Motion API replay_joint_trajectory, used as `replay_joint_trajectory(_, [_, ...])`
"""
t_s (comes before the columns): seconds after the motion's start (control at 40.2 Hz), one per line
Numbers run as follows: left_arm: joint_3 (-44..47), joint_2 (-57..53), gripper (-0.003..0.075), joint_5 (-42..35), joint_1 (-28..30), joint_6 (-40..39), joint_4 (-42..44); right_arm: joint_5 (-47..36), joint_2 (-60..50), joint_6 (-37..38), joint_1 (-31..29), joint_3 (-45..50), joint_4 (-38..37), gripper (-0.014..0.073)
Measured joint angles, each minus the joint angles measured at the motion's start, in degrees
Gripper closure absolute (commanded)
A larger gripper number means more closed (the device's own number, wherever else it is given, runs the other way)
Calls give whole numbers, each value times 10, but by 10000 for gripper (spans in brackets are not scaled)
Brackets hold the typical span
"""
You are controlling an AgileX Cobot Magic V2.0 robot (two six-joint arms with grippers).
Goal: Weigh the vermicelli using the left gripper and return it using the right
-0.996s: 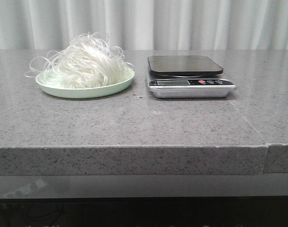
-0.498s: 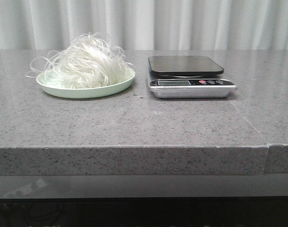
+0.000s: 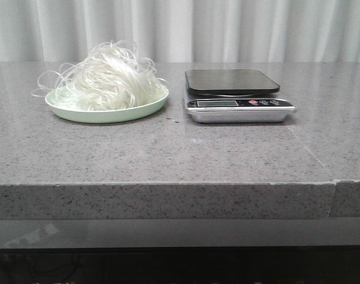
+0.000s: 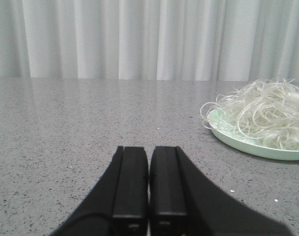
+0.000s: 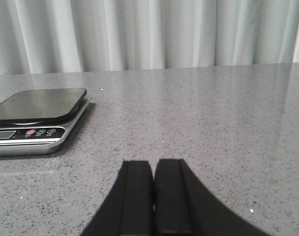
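The vermicelli, a fluffy nest of white looping strands, lies on a pale green plate at the left of the grey table. It also shows in the left wrist view, off to one side of the fingers. A kitchen scale with a black pan stands to the right of the plate, its pan bare; it also shows in the right wrist view. My left gripper is shut and empty, low over the table, apart from the plate. My right gripper is shut and empty, apart from the scale. Neither gripper shows in the front view.
The grey stone table has a front edge and a seam at the right. White curtains hang behind the table.
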Motion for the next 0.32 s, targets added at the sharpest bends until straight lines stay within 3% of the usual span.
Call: replay_joint_trajectory(0.324, [0,0,565,0,0,0,0,0,0,3,0,0,0,435])
